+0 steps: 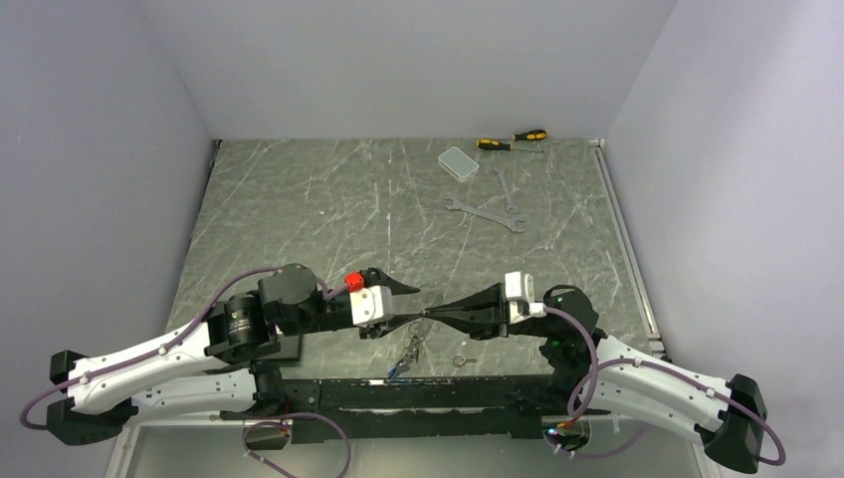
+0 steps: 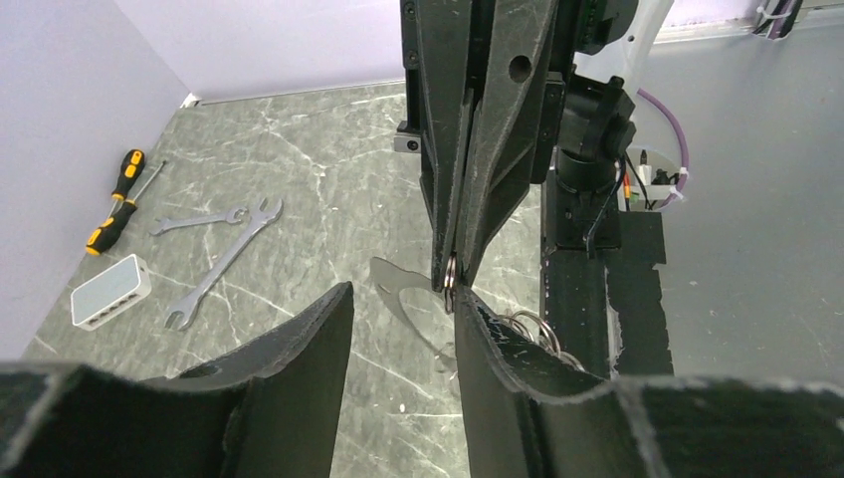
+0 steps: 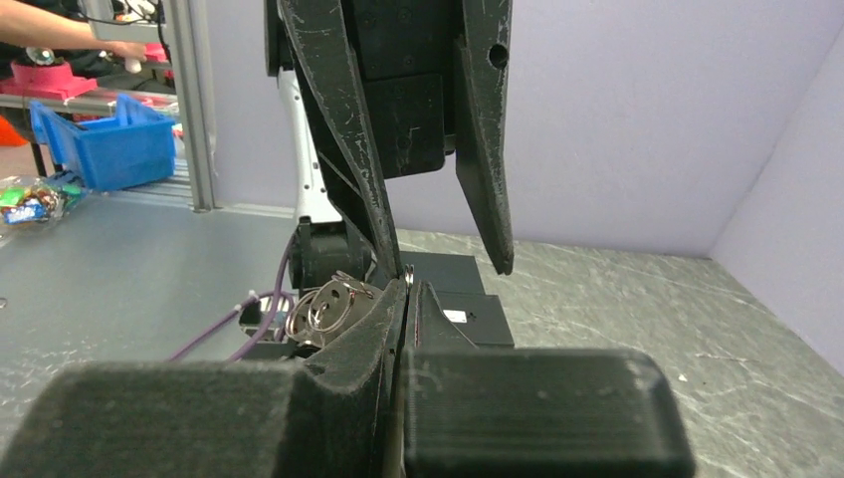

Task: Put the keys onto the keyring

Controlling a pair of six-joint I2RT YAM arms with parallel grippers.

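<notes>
**A:** Start at the near edge. What are the two hands doing?

**B:** They meet tip to tip just beyond the arm bases. The right hand reaches in from the right with its fingers pressed together. They are pinching the rim of the keyring, which the wrist views show edge-on, right at the fingertips.

**A:** And the left hand?

**B:** The left hand is spread. There is a clear gap between its two fingers, and they sit on either side of the right hand's tips. One finger is just beside the ring, but I cannot tell whether it touches. It grips nothing.

**A:** Where are the keys?

**B:** The keys hang in a bunch under the pinched ring, together with some smaller rings. They dangle between the two hands and reach down toward the tabletop. There is a bit of blue at the lowest end. A lone key, as far as I can make out, lies flat just to the right of the bunch, apart from it.

**A:** Anything farther back?

**B:** Well apart, toward the far right, two wrenches lie near each other. Beyond them is a small pale box. At the back wall are two screwdrivers with yellow-and-black handles.
</notes>
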